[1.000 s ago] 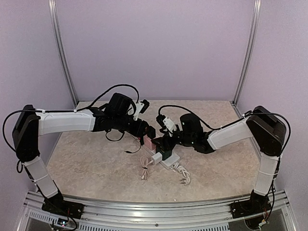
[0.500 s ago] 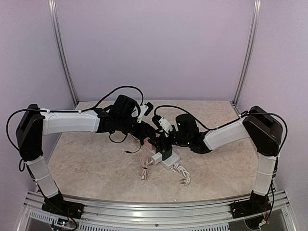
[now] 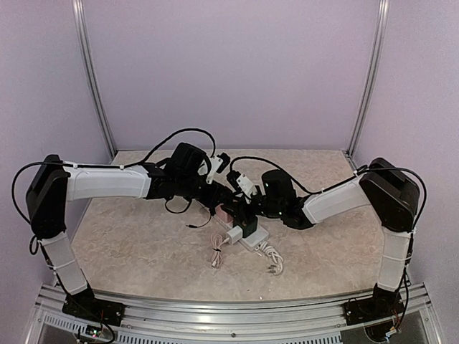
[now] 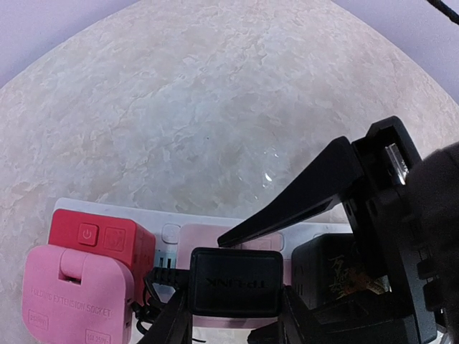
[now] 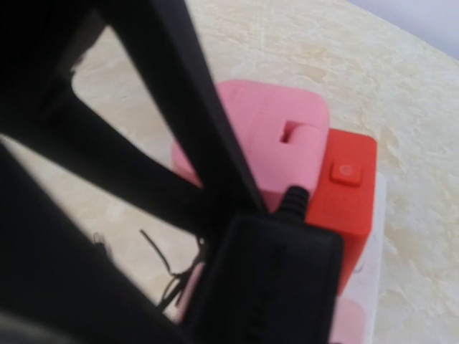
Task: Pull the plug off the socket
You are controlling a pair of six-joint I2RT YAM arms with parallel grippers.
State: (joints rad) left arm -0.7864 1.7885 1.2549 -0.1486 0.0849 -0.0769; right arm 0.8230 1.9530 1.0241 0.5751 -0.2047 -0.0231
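The socket (image 3: pixel 252 239) is a long white power strip lying mid-table; its white edge and a pink outlet show in the left wrist view (image 4: pixel 168 223). A black TP-LINK plug (image 4: pixel 236 282) sits on that outlet, and also shows blurred in the right wrist view (image 5: pixel 276 279). My left gripper (image 4: pixel 235 319) has one finger on each side of the plug and is shut on it. My right gripper (image 3: pixel 241 215) is low over the strip from the right. One of its fingers (image 4: pixel 301 199) reaches across just behind the plug. Its jaws are hidden.
A red cube adapter (image 4: pixel 100 240) and a pink cube adapter (image 4: pixel 75 297) sit on the strip left of the plug, and a black cube (image 4: pixel 333 272) right of it. The strip's thick white cord (image 3: pixel 271 256) and a beige coiled cable (image 3: pixel 215 252) lie in front.
My left arm has edged right and down above the strip. My right arm has edged left toward it. The two grippers now overlap above the strip.
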